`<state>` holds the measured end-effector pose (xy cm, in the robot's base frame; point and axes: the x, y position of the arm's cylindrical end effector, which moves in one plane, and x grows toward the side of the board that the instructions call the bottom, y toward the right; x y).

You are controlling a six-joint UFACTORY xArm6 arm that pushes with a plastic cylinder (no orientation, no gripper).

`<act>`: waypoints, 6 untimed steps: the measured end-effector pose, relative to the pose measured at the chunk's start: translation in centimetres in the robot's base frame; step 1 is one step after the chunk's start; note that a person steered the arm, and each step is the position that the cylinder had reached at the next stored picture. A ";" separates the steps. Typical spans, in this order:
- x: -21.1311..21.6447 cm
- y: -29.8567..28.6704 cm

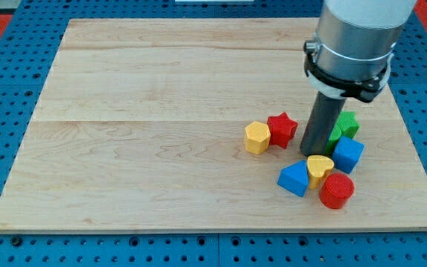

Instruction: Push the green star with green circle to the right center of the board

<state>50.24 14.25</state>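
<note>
The wooden board (161, 111) carried eight blocks in its right half: a yellow hexagon (257, 138) touching a red star (282, 129), two green blocks (344, 126), a blue cube (348, 154), a blue triangle-like block (294, 179), a yellow heart (319, 168) and a red cylinder (336, 190).

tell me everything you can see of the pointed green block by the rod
The green block is bright green, matte, and looks like painted wood or plastic. Only its right part shows; the dark rod hides the rest, so its pointed outline suggests a star but I cannot be sure. It lies flat on the wooden board, right of centre. Its lower edge meets or nearly meets the blue cube. My tip is at its lower left. A second green block, a rounded one, shows at its lower left.
</note>
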 end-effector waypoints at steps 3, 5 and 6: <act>-5.0 5.2; -5.2 5.6; -4.0 5.7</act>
